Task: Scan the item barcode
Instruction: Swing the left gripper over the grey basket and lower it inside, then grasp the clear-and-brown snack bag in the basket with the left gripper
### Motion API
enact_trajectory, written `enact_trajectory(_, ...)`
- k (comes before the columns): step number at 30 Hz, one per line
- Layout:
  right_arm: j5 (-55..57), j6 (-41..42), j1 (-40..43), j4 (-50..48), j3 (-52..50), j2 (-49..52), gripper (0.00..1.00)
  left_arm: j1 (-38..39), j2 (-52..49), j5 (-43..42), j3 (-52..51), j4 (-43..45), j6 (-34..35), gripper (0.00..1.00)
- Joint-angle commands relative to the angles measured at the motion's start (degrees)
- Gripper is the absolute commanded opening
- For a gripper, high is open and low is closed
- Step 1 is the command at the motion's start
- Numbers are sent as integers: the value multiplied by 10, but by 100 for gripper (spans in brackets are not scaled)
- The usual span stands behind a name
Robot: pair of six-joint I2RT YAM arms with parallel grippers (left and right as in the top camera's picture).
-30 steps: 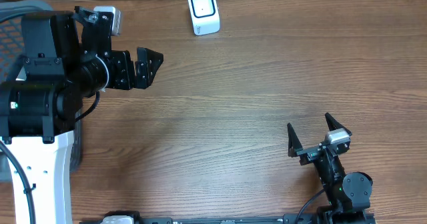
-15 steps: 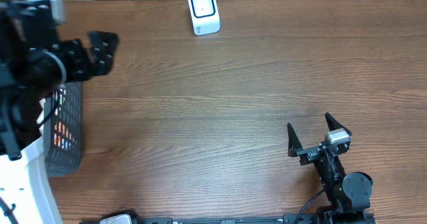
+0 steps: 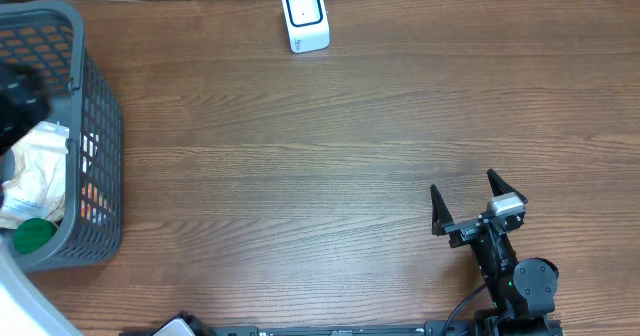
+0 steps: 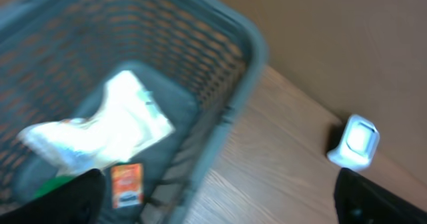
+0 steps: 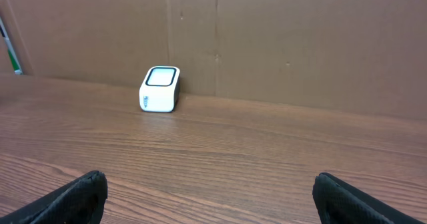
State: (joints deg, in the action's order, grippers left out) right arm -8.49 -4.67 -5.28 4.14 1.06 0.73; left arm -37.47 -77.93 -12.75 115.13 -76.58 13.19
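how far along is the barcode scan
Done: nothing; the items lie in the grey mesh basket. In hand: the open left gripper hovers above it, empty. Left: pick one, such as the small orange packet, and show its barcode to the white box-shaped scanner. Right gripper sits open.

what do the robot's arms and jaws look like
The right arm is black, with a pale grey block at the wrist and a black cable curving off near its base. Its jaws are black, flat and pointed. Of the left arm only a white casing and blurred black jaw tips show.
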Motion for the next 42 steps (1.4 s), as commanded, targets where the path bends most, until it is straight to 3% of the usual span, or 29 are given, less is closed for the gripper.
enact_trajectory(1, 8, 2, 2, -2, -6, -6, 100, -51, -16, 29, 13, -9, 42, 88)
enact_trajectory(3, 8, 2, 2, -2, -6, -6, 100, -68, -32, 60, 12, -27, 63, 88)
enact_trajectory(6, 8, 2, 2, -2, -6, -6, 100, -79, -60, 87, 11, -47, 74, 100)
enact_trajectory(14, 8, 2, 2, -2, -6, -6, 100, -80, -130, 134, -11, -26, 73, 100)
enact_trajectory(16, 8, 2, 2, -2, -6, -6, 100, -80, -148, 131, -27, -2, 54, 94)
enact_trajectory(22, 8, 2, 2, -2, -6, -6, 100, -72, -195, 92, -84, 71, -7, 91)
enact_trajectory(24, 8, 2, 2, -2, -6, -6, 100, -69, -206, 66, -103, 94, -54, 82)
enact_trajectory(29, 8, 2, 2, -2, -6, -6, 100, -63, -236, 54, -136, 140, -100, 82)
enact_trajectory(32, 8, 2, 2, -2, -6, -6, 100, -63, -263, 58, -139, 152, -127, 77)
enact_trajectory(34, 8, 2, 2, -2, -6, -6, 100, -63, -283, 58, -139, 160, -143, 80)
enact_trajectory(37, 8, 2, 2, -2, -6, -6, 100, -63, -312, 57, -139, 164, -180, 100)
enact_trajectory(42, 8, 2, 2, -2, -6, -6, 100, -63, -334, 62, -139, 183, -239, 100)
